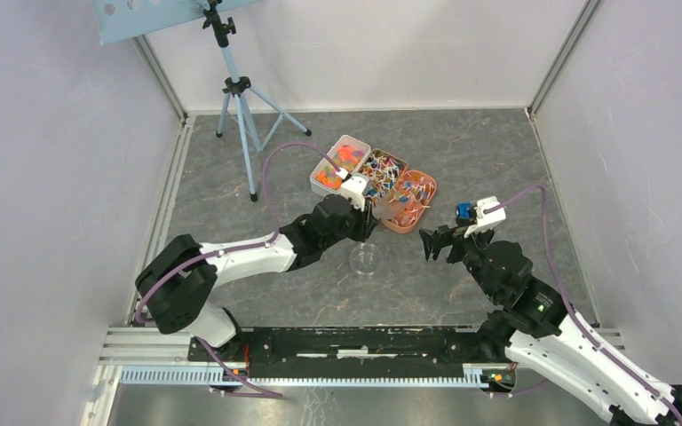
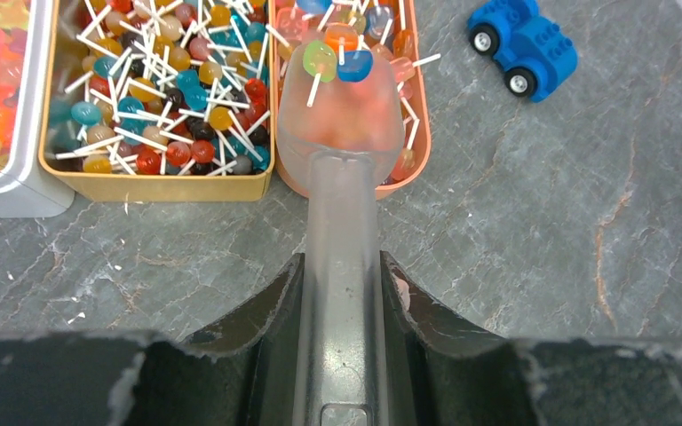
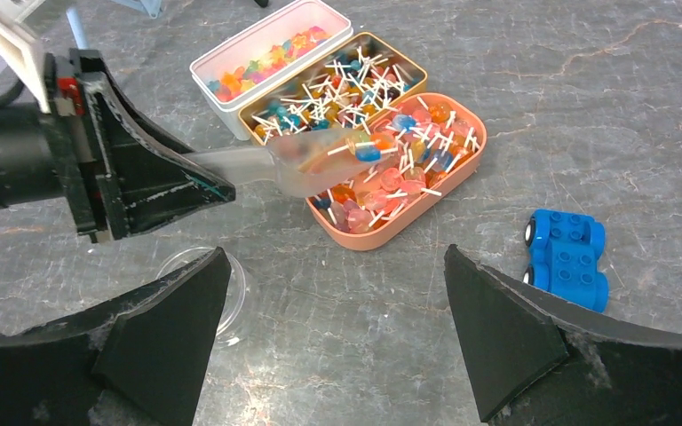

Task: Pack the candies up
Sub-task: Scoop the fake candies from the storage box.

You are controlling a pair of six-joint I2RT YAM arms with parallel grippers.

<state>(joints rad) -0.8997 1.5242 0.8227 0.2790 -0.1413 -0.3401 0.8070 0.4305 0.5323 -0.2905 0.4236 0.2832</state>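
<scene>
Grey marbled counter (image 2: pixel 542 222), and the left fingers (image 2: pixel 262 311) pinched the scoop (image 2: pixel 342 204), candies (image 2: pixel 320 60) heaped at its lip over the pink tray (image 2: pixel 416 115); right fingers (image 3: pixel 515 328) gaped empty. One tilt could have spilled them.

High overhead, close wrists; shared candies (image 1: pixel 382 170)

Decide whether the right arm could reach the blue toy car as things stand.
Probably yes: the right gripper hangs open near the blue toy car, with only bare table between them.
</scene>
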